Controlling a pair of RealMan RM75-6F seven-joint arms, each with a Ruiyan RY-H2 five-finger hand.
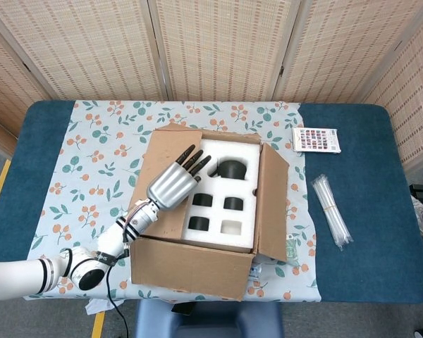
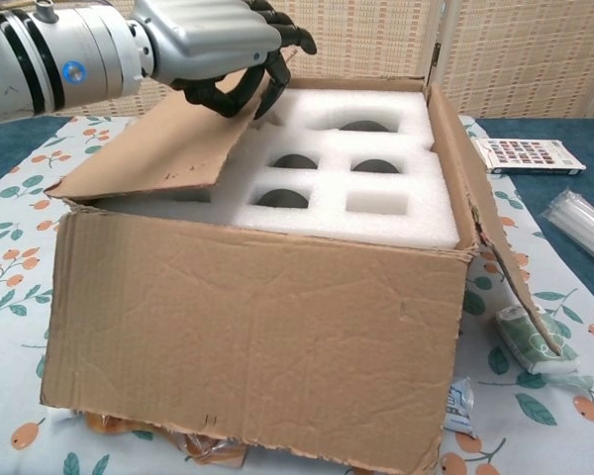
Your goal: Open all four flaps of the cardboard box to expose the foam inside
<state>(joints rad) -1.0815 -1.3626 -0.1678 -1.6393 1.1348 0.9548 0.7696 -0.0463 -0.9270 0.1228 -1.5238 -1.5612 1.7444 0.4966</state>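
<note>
Your left hand [image 1: 173,184] reached over the cardboard box [image 2: 247,336] at the middle of the flowered tablecloth [image 1: 99,141], its dark fingers [image 2: 240,87] curled around the free edge of the left flap [image 2: 153,143]; whether they truly pinched the card or merely hooked it cannot be told. The right hand was out of both views. The white foam [image 1: 229,193] with its dark pockets already lay exposed: the right flap [image 1: 271,204] stood tilted outward, the near flap [image 1: 190,264] hung down the front, and the far flap was hard to make out from either camera. Only the left flap leaned in over the foam, so the job looked nearly done. To finish it cleanly, you would have done best to hook under that edge and sweep it outward to the left in an arc about its crease, pushing past upright so it would not spring back, without dragging the box. A card of colour swatches [image 1: 317,139] and a bundle of clear straws [image 1: 331,210] lay well apart on the right.
</note>
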